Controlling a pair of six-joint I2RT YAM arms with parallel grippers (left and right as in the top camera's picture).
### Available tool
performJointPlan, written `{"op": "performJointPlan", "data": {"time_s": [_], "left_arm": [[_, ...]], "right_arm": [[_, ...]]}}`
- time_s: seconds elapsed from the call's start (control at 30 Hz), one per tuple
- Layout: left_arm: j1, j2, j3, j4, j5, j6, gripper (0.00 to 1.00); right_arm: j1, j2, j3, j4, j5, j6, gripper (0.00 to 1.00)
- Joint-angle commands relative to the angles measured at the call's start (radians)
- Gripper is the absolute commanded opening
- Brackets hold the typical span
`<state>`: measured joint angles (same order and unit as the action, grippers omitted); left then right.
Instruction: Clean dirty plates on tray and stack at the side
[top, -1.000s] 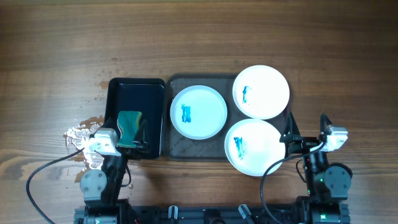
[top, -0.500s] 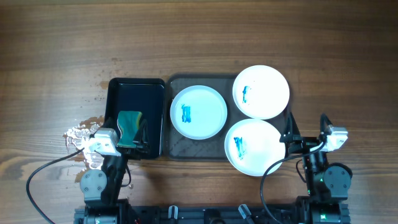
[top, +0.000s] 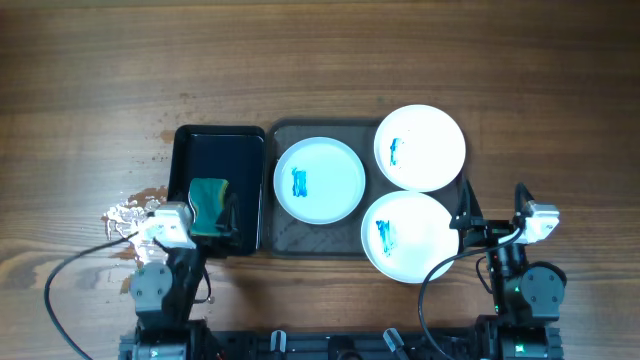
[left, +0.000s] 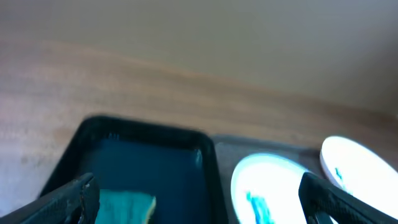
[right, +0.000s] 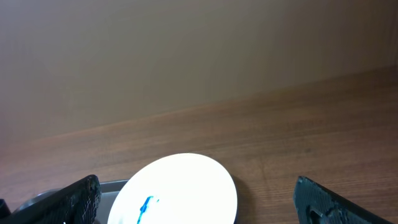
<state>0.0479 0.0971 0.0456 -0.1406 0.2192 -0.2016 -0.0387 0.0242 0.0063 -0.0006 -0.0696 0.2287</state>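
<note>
Three white plates with blue smears lie on the dark grey tray (top: 320, 130): one at the left (top: 319, 180), one at the back right (top: 420, 148), one at the front right (top: 405, 237). My left gripper (top: 205, 225) is open and empty over the near end of a black basin, well above a green sponge (top: 208, 200). In the left wrist view its fingers (left: 199, 202) frame the sponge (left: 127, 206) and the left plate (left: 273, 190). My right gripper (top: 490, 222) is open and empty beside the front right plate. The right wrist view (right: 199, 198) shows the back right plate (right: 177, 190).
The glossy black basin (top: 218, 145) stands against the tray's left side. A shiny puddle (top: 128, 215) and some small spots lie on the wood table left of the basin. Cables run from both arm bases at the front edge.
The left arm has shifted slightly. The plates, the sponge and the right arm have not moved.
</note>
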Motion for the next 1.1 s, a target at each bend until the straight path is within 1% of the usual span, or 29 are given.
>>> {"op": "performJointPlan", "data": {"time_s": [0.0, 0.17, 0.2, 0.27, 0.37, 0.43, 0.53, 0.87, 0.97, 1.0, 1.03, 1.07], "left_arm": [[0.005, 0.152, 0.110, -0.090, 0.016, -0.015, 1.00], [0.005, 0.492, 0.324, -0.201, 0.016, -0.012, 1.00], [0.005, 0.594, 0.400, -0.250, 0.016, -0.011, 1.00], [0.005, 0.729, 0.506, -0.333, 0.016, -0.011, 1.00], [0.005, 0.969, 0.715, -0.545, 0.016, -0.012, 1.00], [0.005, 1.040, 0.755, -0.605, 0.016, -0.013, 1.00], [0.005, 1.089, 0.757, -0.661, 0.016, -0.013, 1.00], [0.005, 1.091, 0.757, -0.659, 0.017, -0.016, 1.00], [0.005, 1.091, 0.757, -0.631, 0.034, -0.017, 1.00], [0.005, 1.091, 0.757, -0.626, 0.043, -0.016, 1.00], [0.005, 1.091, 0.757, -0.620, 0.051, -0.017, 1.00], [0.005, 1.091, 0.757, -0.615, 0.054, -0.017, 1.00]], "right_arm": [[0.005, 0.006, -0.001, 0.002, 0.003, -0.017, 1.00], [0.005, 0.006, -0.001, 0.002, 0.003, -0.017, 1.00], [0.005, 0.006, -0.001, 0.002, 0.003, -0.016, 1.00], [0.005, 0.006, -0.001, 0.002, 0.003, -0.017, 1.00], [0.005, 0.006, -0.001, 0.002, 0.003, -0.016, 1.00], [0.005, 0.006, -0.001, 0.002, 0.003, -0.017, 1.00], [0.005, 0.006, -0.001, 0.002, 0.003, -0.017, 1.00], [0.005, 0.006, -0.001, 0.002, 0.002, -0.016, 1.00], [0.005, 0.006, -0.001, 0.007, -0.010, -0.015, 1.00], [0.005, 0.006, 0.000, 0.016, -0.030, 0.017, 1.00], [0.005, 0.006, 0.000, 0.025, -0.098, 0.080, 1.00], [0.005, 0.006, 0.001, 0.039, -0.174, 0.087, 1.00]]}}
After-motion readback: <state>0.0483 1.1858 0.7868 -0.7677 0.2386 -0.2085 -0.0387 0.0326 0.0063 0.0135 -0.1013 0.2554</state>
